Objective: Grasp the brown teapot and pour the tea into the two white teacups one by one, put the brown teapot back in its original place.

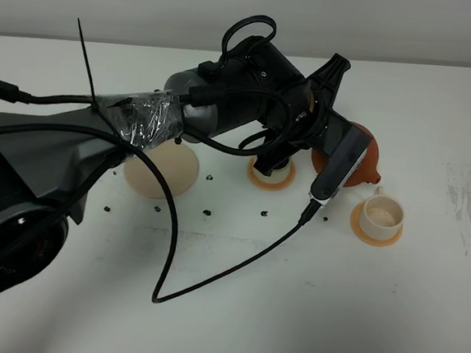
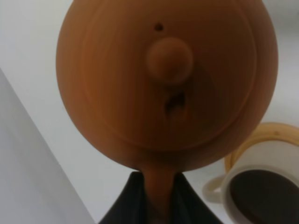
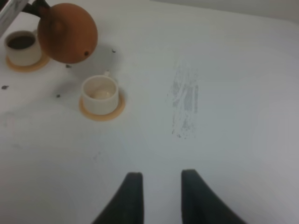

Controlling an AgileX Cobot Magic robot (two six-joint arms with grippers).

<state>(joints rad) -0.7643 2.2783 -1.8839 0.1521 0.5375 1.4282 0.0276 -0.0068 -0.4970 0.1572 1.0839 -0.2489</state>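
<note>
The brown teapot [image 1: 369,158] hangs in the air above the table, tilted, between the two white teacups. My left gripper [image 2: 159,200] is shut on its loop handle, and the lid knob [image 2: 169,59] faces the left wrist camera. One teacup [image 2: 261,196] on an orange coaster holds dark tea [image 3: 21,41]; in the high view the arm mostly hides it [image 1: 270,173]. The other teacup [image 1: 380,216] stands on its coaster just below the teapot's spout and shows a pale inside. My right gripper [image 3: 159,196] hovers over bare table, fingers apart, nothing between them.
The cream saucer [image 1: 163,173] lies bare to the left of the cups, partly under my left arm. A black cable [image 1: 236,263] loops over the table's middle. Small dark specks dot the table around the saucer, and a grey scuff [image 3: 184,102] marks the right side.
</note>
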